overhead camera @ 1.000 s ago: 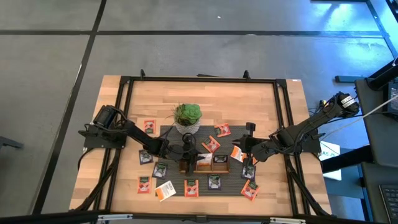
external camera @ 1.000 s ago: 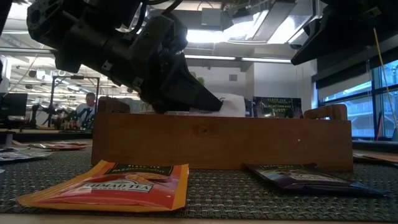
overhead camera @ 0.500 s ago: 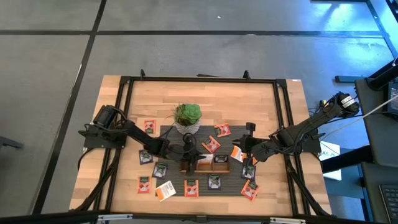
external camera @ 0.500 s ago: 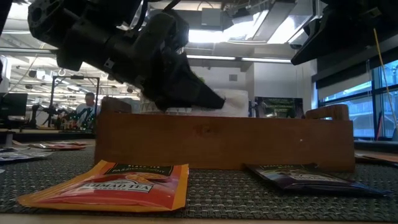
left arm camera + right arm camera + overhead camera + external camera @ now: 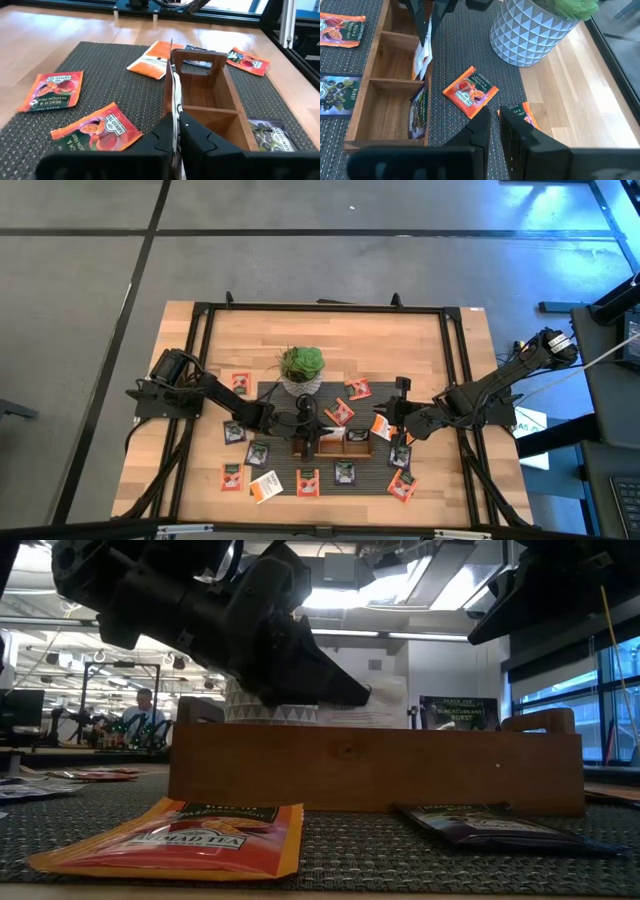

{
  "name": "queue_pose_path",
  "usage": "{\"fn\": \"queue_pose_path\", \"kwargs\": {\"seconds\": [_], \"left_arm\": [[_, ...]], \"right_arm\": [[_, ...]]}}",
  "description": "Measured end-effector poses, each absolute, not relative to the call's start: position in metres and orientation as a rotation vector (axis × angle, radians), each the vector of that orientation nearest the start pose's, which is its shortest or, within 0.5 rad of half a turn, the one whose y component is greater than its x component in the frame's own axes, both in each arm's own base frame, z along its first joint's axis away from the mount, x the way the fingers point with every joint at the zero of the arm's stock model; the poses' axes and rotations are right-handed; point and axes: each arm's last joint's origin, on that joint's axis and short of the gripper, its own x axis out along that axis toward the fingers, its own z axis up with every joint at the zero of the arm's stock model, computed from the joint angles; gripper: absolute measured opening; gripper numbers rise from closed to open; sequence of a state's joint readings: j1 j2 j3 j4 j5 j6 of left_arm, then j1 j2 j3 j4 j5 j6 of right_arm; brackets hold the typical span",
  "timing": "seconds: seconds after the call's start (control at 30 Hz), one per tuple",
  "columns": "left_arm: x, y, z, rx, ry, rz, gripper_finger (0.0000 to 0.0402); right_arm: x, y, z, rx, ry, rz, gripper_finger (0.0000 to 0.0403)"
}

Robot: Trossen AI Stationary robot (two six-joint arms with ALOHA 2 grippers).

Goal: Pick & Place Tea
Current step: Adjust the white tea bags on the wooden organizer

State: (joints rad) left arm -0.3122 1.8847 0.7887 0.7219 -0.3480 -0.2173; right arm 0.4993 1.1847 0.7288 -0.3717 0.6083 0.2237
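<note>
The left end effector [image 5: 300, 423] hangs directly over the wooden tray [image 5: 210, 107], fingers pinched narrow on a white sachet [image 5: 174, 107] held on edge, long axis running along the tray. From the plant pot [image 5: 301, 383], it sits at six o'clock. The right end effector [image 5: 398, 423], narrow and empty, waits at three o'clock, farther off.

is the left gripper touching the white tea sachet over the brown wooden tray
Touching. The left wrist view shows the left gripper with its fingers shut on the thin white tea sachet, held edge-on over the brown wooden tray.
</note>
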Motion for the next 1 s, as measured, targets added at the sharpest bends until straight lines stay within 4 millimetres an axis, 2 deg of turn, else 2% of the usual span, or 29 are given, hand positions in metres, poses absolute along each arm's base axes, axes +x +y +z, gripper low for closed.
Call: {"fn": "queue_pose_path", "kwargs": {"seconds": [0.17, 0.6, 0.87, 1.0], "left_arm": [[0.341, -0.1, 0.129, -0.073, 0.349, 0.069, 0.0033], [0.341, -0.101, 0.129, -0.064, 0.355, 0.031, 0.0036], [0.341, -0.1, 0.13, -0.016, 0.351, 0.048, 0.0036], [0.34, -0.099, 0.141, -0.011, 0.322, 0.048, 0.0036]], "right_arm": [[0.209, 0.095, 0.227, -0.217, 0.684, -0.181, 0.0044], [0.209, 0.095, 0.227, -0.212, 0.682, -0.182, 0.0046], [0.209, 0.095, 0.227, -0.211, 0.682, -0.183, 0.0075], [0.209, 0.095, 0.227, -0.211, 0.682, -0.183, 0.0094]]}}
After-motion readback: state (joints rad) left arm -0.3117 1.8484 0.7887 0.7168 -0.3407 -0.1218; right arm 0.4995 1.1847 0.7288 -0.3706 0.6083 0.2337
